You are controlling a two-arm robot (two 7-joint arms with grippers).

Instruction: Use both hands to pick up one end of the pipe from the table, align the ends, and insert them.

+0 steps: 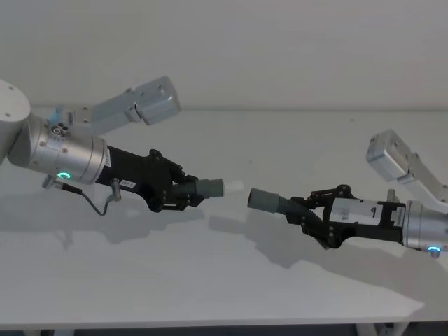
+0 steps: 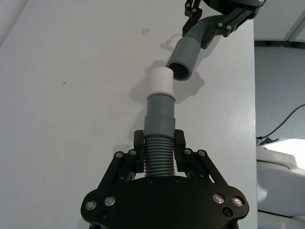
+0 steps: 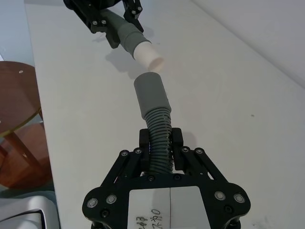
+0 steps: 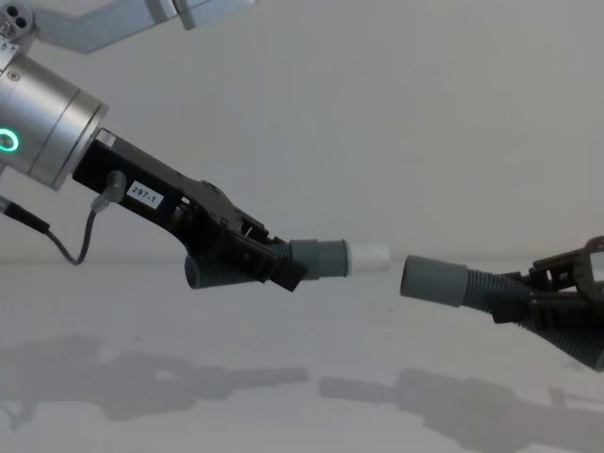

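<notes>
The left gripper (image 1: 183,197) and right gripper (image 1: 316,219) each hold a pipe piece; the white stub (image 1: 232,186) should be lined up with the open collar (image 1: 264,199) before pushing

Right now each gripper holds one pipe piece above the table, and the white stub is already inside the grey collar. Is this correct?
Not quite. The white stub is not yet inside the grey collar; the left wrist view shows a gap between them. The rest holds: the left gripper and right gripper each hold one pipe piece above the table.
</notes>
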